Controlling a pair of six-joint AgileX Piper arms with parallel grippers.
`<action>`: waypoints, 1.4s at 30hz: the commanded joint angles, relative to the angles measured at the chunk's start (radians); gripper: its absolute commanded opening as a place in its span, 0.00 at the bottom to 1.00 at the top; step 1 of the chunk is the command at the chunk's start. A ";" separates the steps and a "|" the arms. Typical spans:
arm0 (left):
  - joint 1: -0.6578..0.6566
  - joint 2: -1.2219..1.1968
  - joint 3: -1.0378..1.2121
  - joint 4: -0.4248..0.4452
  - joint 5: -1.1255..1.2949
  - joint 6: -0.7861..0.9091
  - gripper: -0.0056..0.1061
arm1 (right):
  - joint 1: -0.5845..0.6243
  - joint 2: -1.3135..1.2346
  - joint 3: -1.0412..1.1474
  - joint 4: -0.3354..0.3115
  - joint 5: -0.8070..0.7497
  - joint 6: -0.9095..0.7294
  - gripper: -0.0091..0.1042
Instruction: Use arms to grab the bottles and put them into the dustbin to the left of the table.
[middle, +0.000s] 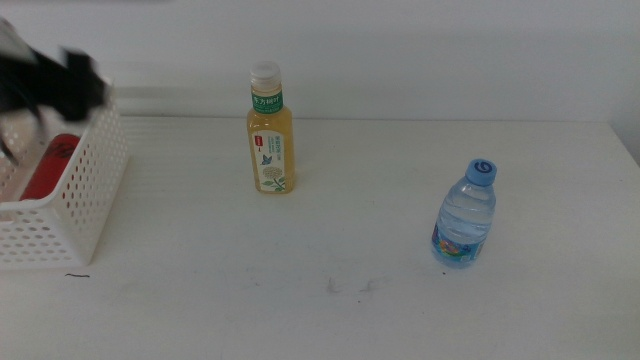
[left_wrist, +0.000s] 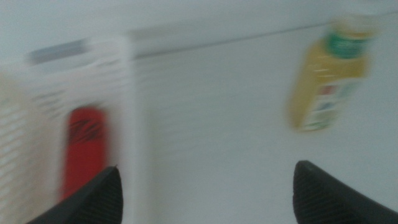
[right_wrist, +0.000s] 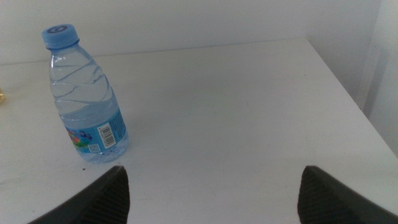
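1. Overall, the plain white flat worktop (middle: 330, 200) runs back to a pale wall, with a few small dark scuff marks (middle: 350, 286) near its front middle.
2. Its far edge meets the wall behind the bottles; its right edge shows in the right wrist view, and the stretch between the two standing bottles is bare surface.
3. The white perforated plastic basket (middle: 85, 190) sits at the worktop's left end, and the red soda can (middle: 45, 165) lies inside it.
4. The black left hand (middle: 60, 80), blurred, hangs above the basket's far rim; in its wrist view the jaws stand wide apart with nothing between them.
5. The yellow tea bottle with white cap and green label (middle: 270, 135) stands upright near the back, well apart from the basket.
6. The small clear water bottle with a blue cap (middle: 466, 215) stands upright toward the right front, well apart from the tea bottle.
7. The right hand (right_wrist: 211, 199) shows only in its own wrist view, near the water bottle, jaws wide apart and empty.
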 joint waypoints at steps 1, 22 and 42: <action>-0.099 -0.067 0.155 0.028 -0.185 -0.072 0.89 | -0.007 -0.005 0.005 -0.005 -0.008 -0.003 0.88; -0.379 0.685 0.510 -0.128 -1.629 -0.158 0.89 | -0.007 -0.005 0.005 -0.005 -0.008 -0.003 0.88; -0.375 0.800 0.293 -0.216 -1.482 -0.137 0.89 | -0.007 -0.005 0.005 -0.005 -0.008 -0.003 0.88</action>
